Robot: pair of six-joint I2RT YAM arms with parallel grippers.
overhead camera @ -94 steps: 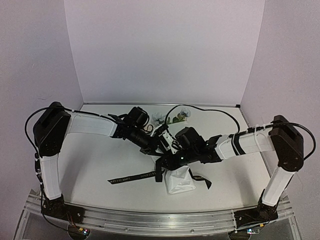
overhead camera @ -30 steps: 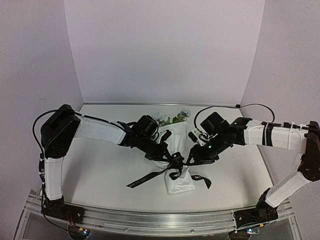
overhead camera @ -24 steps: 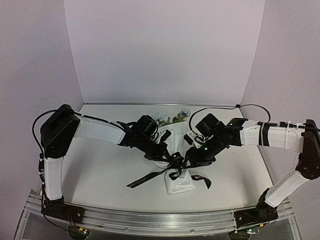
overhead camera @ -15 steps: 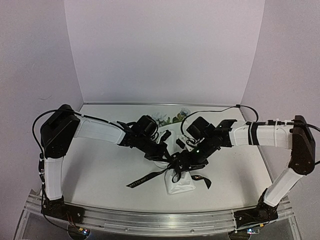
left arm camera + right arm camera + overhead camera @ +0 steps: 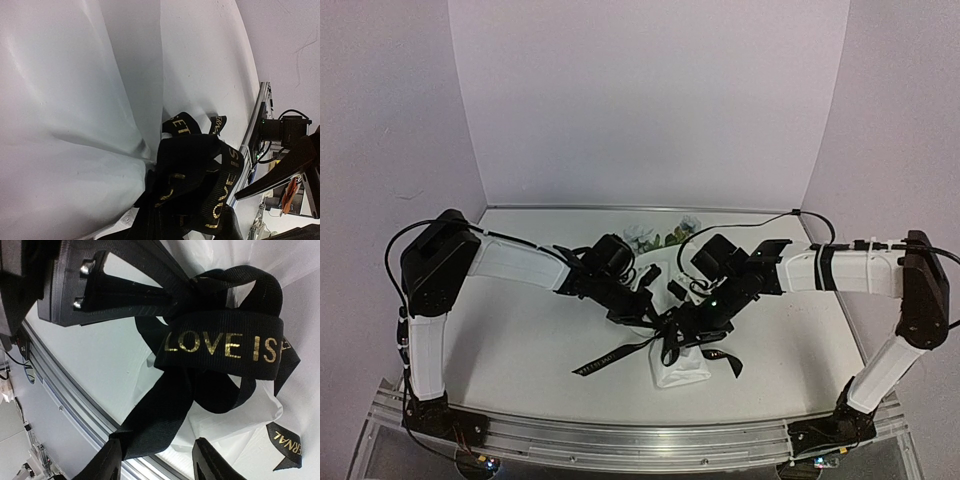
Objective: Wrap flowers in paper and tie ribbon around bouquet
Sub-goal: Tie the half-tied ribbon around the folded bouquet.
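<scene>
The bouquet lies mid-table as a white paper point(image 5: 682, 372) cone, with the flowers point(image 5: 665, 237) sticking out at its far end. A black ribbon point(image 5: 669, 337) with gold lettering is knotted around the cone. One tail runs left over the table, the other right. My left gripper point(image 5: 647, 315) is shut on the ribbon at the knot; its fingers point(image 5: 131, 290) show pinched together in the right wrist view. My right gripper point(image 5: 157, 447) hovers open just right of the knot, with a ribbon point(image 5: 170, 410) tail hanging between its fingers, close to the left one. Ribbon point(image 5: 197, 175) loops fill the left wrist view over the paper point(image 5: 75, 100).
The aluminium rail point(image 5: 620, 435) runs along the table's near edge, just past the cone's narrow end. White walls close in the back and both sides. A black cable point(image 5: 760, 222) loops over the table behind my right arm.
My right arm has swung left from beside the bouquet and come down onto the knot, its jaws standing apart. My left gripper has stayed shut on the ribbon, hardly moving.
</scene>
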